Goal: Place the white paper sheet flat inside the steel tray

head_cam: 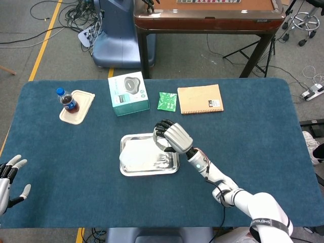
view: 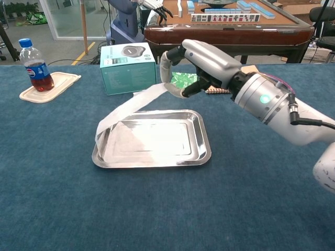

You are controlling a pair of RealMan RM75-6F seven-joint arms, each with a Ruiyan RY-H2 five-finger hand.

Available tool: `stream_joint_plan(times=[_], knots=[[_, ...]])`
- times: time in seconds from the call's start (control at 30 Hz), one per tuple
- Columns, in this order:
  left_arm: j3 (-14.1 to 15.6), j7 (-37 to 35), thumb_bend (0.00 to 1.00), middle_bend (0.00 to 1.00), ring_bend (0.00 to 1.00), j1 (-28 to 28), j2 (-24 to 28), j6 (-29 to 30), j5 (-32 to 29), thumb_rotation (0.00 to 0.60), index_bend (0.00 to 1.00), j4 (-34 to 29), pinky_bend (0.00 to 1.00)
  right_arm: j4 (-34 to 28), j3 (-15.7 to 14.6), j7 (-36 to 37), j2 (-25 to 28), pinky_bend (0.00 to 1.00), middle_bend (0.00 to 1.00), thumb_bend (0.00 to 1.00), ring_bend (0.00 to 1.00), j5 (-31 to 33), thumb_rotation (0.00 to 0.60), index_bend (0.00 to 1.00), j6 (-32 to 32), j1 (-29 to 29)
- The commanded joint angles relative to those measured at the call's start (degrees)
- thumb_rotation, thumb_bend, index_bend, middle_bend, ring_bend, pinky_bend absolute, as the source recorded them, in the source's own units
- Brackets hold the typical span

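The steel tray (head_cam: 173,167) (view: 201,151) lies at the table's middle. Across it slants the white paper sheet (head_cam: 136,154) (view: 133,107), its low end folded at the tray's left rim, its high end pinched by my right hand (head_cam: 171,135) (view: 196,65) above the tray's far right corner. Most of the sheet hangs in the air over the tray floor. My left hand (head_cam: 9,177) hovers at the table's near left corner, fingers spread, holding nothing; the chest view does not show it.
A cola bottle (head_cam: 67,100) (view: 34,65) stands on a beige lid at far left. A teal box (head_cam: 128,93) (view: 128,68), a green packet (head_cam: 167,101) (view: 183,80) and a brown notebook (head_cam: 200,98) line the far side behind the tray.
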Motion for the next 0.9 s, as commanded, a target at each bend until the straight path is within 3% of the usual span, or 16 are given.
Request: stream_joint_plan(times=[0.03, 0.9], knots=[[-0.01, 0.14, 0.31, 0.12, 0.15, 0.00, -0.01, -0.02, 0.05, 0.600, 0.20, -0.13, 0.11, 0.33, -1.21, 0.52, 0.93, 0.29, 0.51, 0.50, 0.30, -0.51, 0.600, 0.73, -0.67, -0.74], [-0.17, 3.22, 0.31, 0.12, 0.15, -0.37, -0.27, -0.43, 0.31, 0.600, 0.20, -2.12, 0.11, 9.50, -7.60, 4.68, 1.96, 0.29, 0.48, 0.48, 0.30, -3.60, 0.600, 0.70, -4.51, -2.76]])
